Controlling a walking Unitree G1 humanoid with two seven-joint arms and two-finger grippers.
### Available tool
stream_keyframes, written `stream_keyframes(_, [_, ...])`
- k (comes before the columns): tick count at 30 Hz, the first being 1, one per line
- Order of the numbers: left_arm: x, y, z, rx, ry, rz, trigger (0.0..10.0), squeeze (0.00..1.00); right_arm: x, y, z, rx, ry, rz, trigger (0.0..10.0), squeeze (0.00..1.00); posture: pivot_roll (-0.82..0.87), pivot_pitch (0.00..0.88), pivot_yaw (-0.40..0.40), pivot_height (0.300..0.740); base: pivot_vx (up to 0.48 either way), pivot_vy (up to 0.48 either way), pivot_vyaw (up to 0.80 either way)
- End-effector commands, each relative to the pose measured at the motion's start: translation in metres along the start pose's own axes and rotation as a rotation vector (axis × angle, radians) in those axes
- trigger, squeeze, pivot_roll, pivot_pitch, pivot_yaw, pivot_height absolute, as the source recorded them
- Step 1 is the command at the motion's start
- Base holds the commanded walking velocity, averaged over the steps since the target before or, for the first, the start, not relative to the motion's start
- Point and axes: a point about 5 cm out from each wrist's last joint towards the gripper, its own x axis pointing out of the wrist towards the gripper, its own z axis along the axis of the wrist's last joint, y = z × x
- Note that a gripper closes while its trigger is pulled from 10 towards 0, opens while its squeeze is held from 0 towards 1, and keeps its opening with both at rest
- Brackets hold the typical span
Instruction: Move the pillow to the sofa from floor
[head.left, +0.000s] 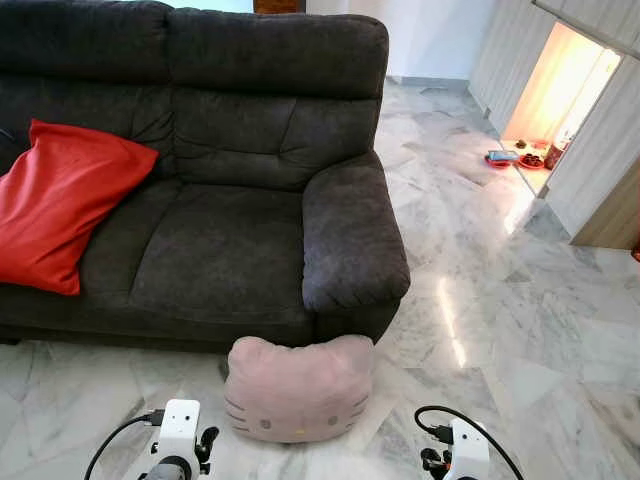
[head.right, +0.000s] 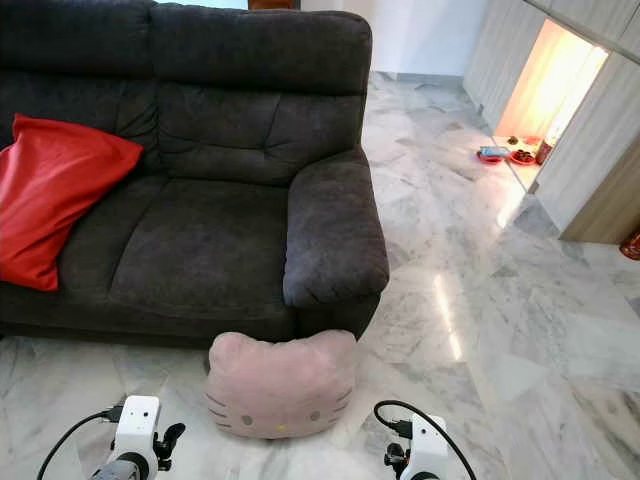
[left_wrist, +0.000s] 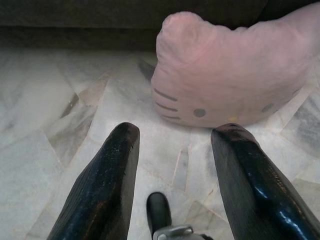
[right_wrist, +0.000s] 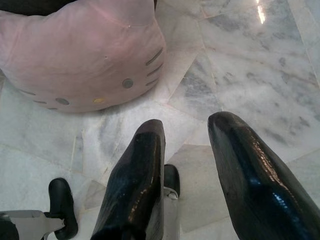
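Note:
A pink cat-face pillow (head.left: 298, 389) lies on the marble floor, leaning against the front of the dark grey sofa (head.left: 230, 250) below its right armrest. The left wrist view shows the pillow (left_wrist: 230, 80) just beyond my left gripper (left_wrist: 175, 137), whose two black fingers stand open and empty above the floor. My right gripper (right_wrist: 187, 127) is open too, with the pillow (right_wrist: 82, 55) a short way ahead and to one side. Both wrists (head.left: 178, 430) (head.left: 465, 450) sit low at the frame's bottom, either side of the pillow.
A red cushion (head.left: 60, 200) rests on the sofa's left seat. The right seat cushion (head.left: 215, 250) is bare. Marble floor (head.left: 500, 320) stretches to the right, toward a lit doorway with bowls (head.left: 505, 157) on the ground.

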Motion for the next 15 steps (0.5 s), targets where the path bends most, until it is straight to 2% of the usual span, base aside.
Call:
stream_keyframes(1, [0.0020,-0.0012,0.0068,-0.006,-0.032,0.006,10.0,0.00,0.0001,-0.0027,0.0036,0.000,-0.019,-0.006,10.0,0.00,0.00,0.000,-0.080,0.740,0.000,0.000,0.00])
stream_keyframes(7, [0.0025,-0.0019,0.0081,-0.005,-0.037,0.006,10.0,0.00,0.0000,-0.0029,0.0036,0.013,-0.022,-0.012,10.0,0.00,0.00,0.000,-0.081,0.740,0.000,0.000,0.00])
stream_keyframes(15, [0.0027,-0.0026,0.0096,-0.007,-0.048,0.004,10.0,0.00,0.0000,-0.0030,0.0038,0.017,-0.027,-0.016,10.0,0.00,0.00,0.000,-0.080,0.740,0.255,0.000,0.00])
